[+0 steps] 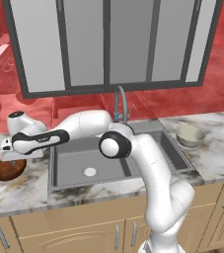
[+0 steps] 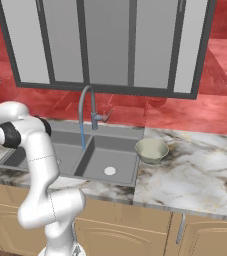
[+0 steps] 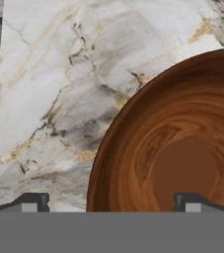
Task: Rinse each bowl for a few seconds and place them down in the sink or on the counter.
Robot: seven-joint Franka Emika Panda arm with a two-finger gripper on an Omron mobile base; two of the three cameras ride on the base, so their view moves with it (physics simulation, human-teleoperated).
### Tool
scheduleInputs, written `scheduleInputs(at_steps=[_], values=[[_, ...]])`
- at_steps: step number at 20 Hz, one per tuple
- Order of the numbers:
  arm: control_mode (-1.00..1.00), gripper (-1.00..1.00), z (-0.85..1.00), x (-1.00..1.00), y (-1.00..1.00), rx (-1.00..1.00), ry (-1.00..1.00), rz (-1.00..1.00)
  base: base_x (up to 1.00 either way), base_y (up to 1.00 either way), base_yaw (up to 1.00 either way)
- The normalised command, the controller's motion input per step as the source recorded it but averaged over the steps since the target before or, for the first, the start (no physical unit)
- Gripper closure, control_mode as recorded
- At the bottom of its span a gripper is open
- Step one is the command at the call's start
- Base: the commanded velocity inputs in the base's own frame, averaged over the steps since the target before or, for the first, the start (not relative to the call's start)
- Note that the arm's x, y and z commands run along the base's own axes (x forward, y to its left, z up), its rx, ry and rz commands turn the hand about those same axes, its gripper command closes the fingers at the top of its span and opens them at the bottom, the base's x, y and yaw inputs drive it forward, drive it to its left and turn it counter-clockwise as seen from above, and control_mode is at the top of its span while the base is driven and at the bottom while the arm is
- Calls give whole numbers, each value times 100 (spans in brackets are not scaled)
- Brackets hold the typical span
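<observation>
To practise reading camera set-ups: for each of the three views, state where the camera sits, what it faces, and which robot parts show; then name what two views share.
Left base view: behind the arm's left, facing the sink; arm reaches left over the brown bowl.
Right base view: behind its right, facing the faucet and beige bowl; arm at lower left.
Hand view: on the hand, looking down at the brown bowl and counter; open gripper straddles its rim.
Shared: both base views show sink, faucet, beige bowl.

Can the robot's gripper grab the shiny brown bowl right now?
Probably yes: the open gripper hovers right above the glossy reddish-brown round bowl on the white marble counter, with nothing between them.
</observation>
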Motion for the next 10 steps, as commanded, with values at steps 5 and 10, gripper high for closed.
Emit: scheduleInputs(at_steps=[5, 10], values=[[-100, -100, -16, 11, 9, 3, -7, -4, 0, 0, 0], [-100, 100, -17, 10, 12, 3, -7, -4, 0, 0, 0]])
